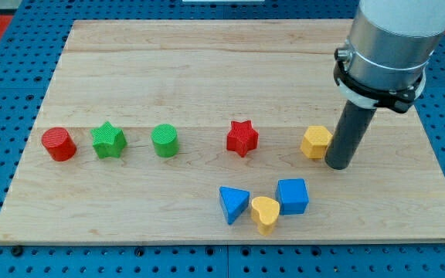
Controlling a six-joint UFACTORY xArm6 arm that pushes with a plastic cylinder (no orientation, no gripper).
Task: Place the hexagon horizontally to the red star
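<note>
Blue pegboard shows all around the pale wooden bench (207, 69), which fills most of the view. Taking the red star (242, 138) as the landmark, near the middle of the board: the yellow hexagon (316, 142) sits to its right, on about the same level, with a clear gap of bare wood between the two. My tip (338, 164), the lower end of the dark rod hanging from the grey arm, stands just to the right of that hexagon, at its right edge; whether it touches or only sits just beside it I cannot tell. The rod is a plain pusher tool with no jaws, so it holds nothing and has nothing to open or close. Left of the red star, in the same row, come a green cylinder (164, 141), then a green star (108, 140), then a red cylinder (59, 144) farthest out. Below the red star, toward the view's bottom, three blocks huddle together: a blue triangle (233, 205), a yellow heart (266, 214) touching it, and a blue cube (293, 195) against the heart's right side.
</note>
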